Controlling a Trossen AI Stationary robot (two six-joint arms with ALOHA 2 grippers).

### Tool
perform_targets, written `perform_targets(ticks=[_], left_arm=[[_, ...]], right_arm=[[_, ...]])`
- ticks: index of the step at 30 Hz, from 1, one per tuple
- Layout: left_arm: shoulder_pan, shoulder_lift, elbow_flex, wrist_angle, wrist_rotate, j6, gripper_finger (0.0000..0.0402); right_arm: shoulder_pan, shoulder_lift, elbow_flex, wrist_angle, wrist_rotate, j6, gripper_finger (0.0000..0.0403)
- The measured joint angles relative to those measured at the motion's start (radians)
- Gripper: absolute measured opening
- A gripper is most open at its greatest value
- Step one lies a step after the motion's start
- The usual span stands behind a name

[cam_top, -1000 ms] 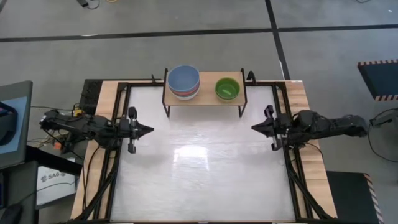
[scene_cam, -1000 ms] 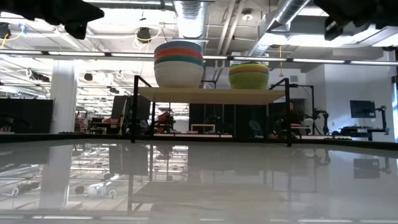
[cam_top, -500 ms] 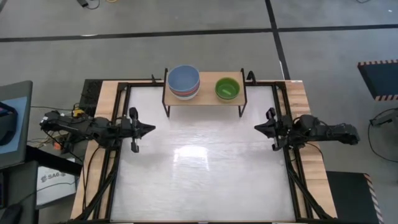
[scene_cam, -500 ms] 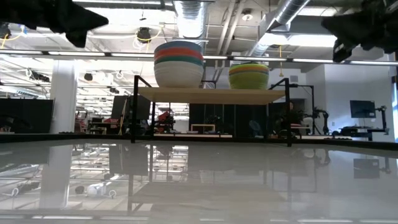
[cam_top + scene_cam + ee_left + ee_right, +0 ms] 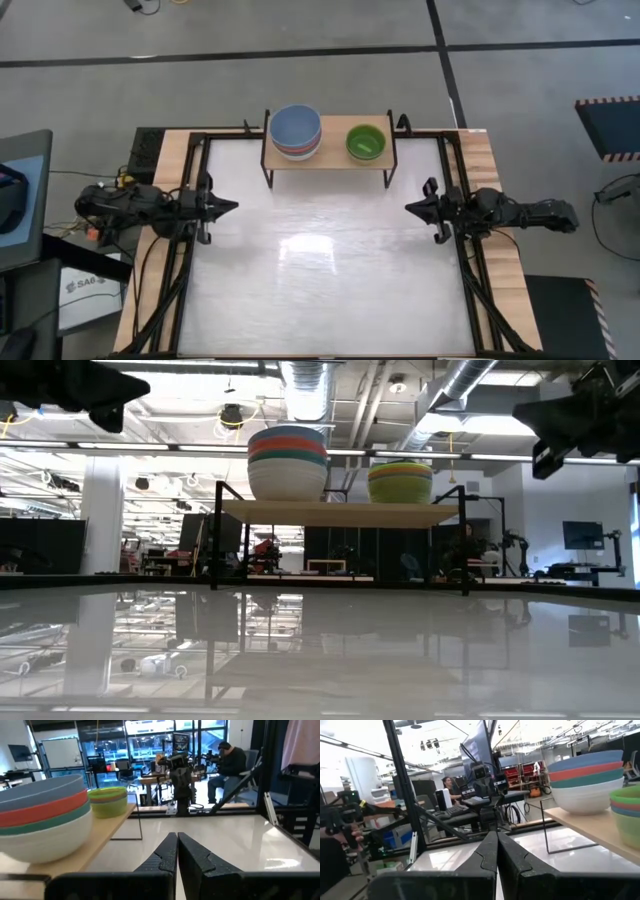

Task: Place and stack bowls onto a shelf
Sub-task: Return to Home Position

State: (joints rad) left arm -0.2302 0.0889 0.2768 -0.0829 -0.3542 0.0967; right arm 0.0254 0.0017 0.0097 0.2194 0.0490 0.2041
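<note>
Two bowl stacks sit on the shelf [image 5: 335, 158] at the far edge of the counter [image 5: 320, 290], a blue-topped stack [image 5: 296, 130] beside a green-topped stack [image 5: 365, 141]. The left claw [image 5: 230, 206] and right claw [image 5: 410, 207] hover at opposite sides, both pinched closed, empty. Homing likely means drawing each straight back, minding the black side rails [image 5: 472, 290]. A seated person [image 5: 227, 760] shows beyond.

SUPPORT SURFACES AND LOAD

The table [image 5: 330, 290] has a glossy white top with light wood side strips. The shelf [image 5: 335, 158] stands on it at the far edge, centred. On the shelf: left, a blue-topped stack of bowls [image 5: 296, 130]; right, a green-topped stack [image 5: 365, 141], standing apart.
</note>
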Motion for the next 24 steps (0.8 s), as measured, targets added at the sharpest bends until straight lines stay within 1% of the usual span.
perform_targets(ticks=[4, 8, 10, 14, 18, 22, 24], left_arm=[[0.0, -0.082, -0.003, -0.112, -0.016, -0.005, 0.0], [0.0, -0.083, -0.031, -0.096, -0.034, 0.015, 0.0], [0.0, -0.077, -0.054, -0.047, -0.033, 0.024, 0.0], [0.0, -0.087, -0.097, -0.021, -0.037, 0.015, 0.0], [0.001, -0.086, -0.148, 0.025, -0.067, -0.018, 0.0], [0.001, -0.087, -0.207, 0.137, -0.074, -0.039, 0.0], [0.001, -0.086, -0.236, 0.163, -0.074, -0.039, 0.0]], right_arm=[[0.0, 0.0, 0.0, 0.0, -0.001, -0.026, 0.0026], [0.0, 0.0, 0.0, -0.011, -0.003, -0.045, 0.0026], [0.0, 0.0, 0.0, -0.024, -0.002, -0.047, 0.0026], [-0.001, 0.0, 0.0, -0.062, -0.002, -0.047, 0.0026], [-0.001, 0.0, 0.0, -0.1, -0.001, -0.049, 0.0026], [-0.002, 0.0, -0.001, -0.12, 0.001, -0.054, 0.0026], [-0.002, 0.0, -0.001, -0.119, 0.001, -0.054, 0.0026]])
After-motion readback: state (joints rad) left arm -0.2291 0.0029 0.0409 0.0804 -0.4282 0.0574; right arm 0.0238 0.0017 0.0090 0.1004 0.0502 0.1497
